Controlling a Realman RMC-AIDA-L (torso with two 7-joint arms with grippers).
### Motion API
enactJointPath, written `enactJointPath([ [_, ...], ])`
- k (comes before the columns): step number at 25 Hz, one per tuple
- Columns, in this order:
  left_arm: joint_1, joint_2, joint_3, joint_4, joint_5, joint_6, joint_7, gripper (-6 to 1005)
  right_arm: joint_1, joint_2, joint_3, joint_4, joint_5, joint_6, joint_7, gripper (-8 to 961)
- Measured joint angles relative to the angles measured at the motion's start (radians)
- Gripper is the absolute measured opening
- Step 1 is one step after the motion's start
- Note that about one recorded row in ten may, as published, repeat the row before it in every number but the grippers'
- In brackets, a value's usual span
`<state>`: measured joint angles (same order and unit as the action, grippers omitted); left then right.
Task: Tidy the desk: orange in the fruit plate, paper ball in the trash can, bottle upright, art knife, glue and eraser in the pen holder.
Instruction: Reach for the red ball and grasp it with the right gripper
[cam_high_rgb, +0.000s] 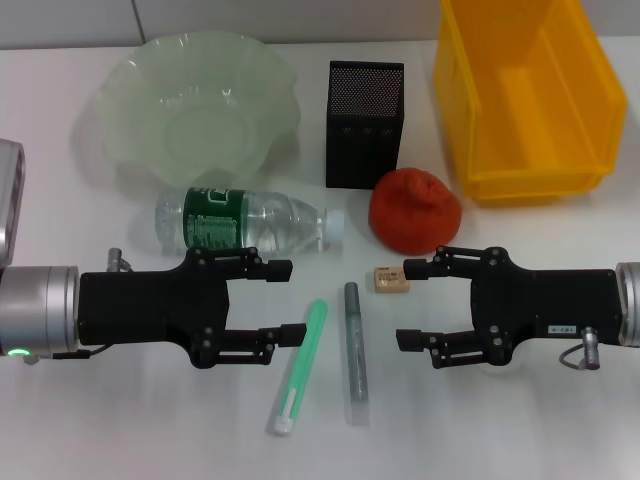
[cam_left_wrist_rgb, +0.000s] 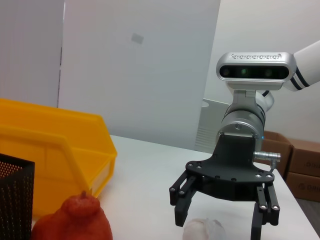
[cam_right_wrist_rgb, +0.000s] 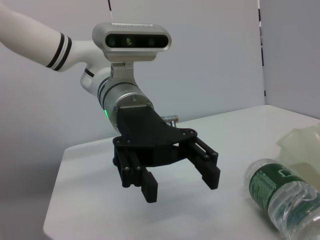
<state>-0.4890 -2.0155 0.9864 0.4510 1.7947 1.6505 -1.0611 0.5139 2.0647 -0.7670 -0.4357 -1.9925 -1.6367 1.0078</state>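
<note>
Paper ball (cam_left_wrist_rgb: 204, 230): sat on the desk right under the right gripper (cam_high_rgb: 406, 303), between its two fingers in the left wrist view; hidden under that gripper in the head view.
Right gripper: fingers spread wide, nothing held; hung low over the desk, tips pointing toward the middle.
Left gripper (cam_high_rgb: 292, 300): fingers spread wide too, nothing held; hung across from the right one, tips pointing toward it.
Trash can (cam_high_rgb: 590, 100): stood at the far right, past the right gripper and on the same side.
Nearer arm for the ball: the right one, by a lot; most likely just a drop down and a squeeze, then a lift over to the yellow bin.
Bottle (cam_high_rgb: 245, 220): lay on its side just beyond the left gripper, long way running left to right, white cap pointing right.
Orange (cam_high_rgb: 415, 208): sat just in front of the pen holder (cam_high_rgb: 365, 125), beyond the right gripper's tips.
Eraser (cam_high_rgb: 390, 280): lay just beside the far finger of the right gripper, near the orange.
Fruit plate (cam_high_rgb: 130, 80): stood at the far left, beyond the bottle, nothing in it.
Green stick (cam_high_rgb: 300, 365) and grey stick (cam_high_rgb: 355, 350): lay between the two grippers, long way running near to far; could not tell which was the knife and which the glue.
</note>
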Motion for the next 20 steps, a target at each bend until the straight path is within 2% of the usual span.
enactJointPath([
  [20,-0.003,0.003,0.0,0.0,0.0,0.0,0.0,722,0.009,0.0,0.001,0.003,0.0,0.0,0.0,820],
])
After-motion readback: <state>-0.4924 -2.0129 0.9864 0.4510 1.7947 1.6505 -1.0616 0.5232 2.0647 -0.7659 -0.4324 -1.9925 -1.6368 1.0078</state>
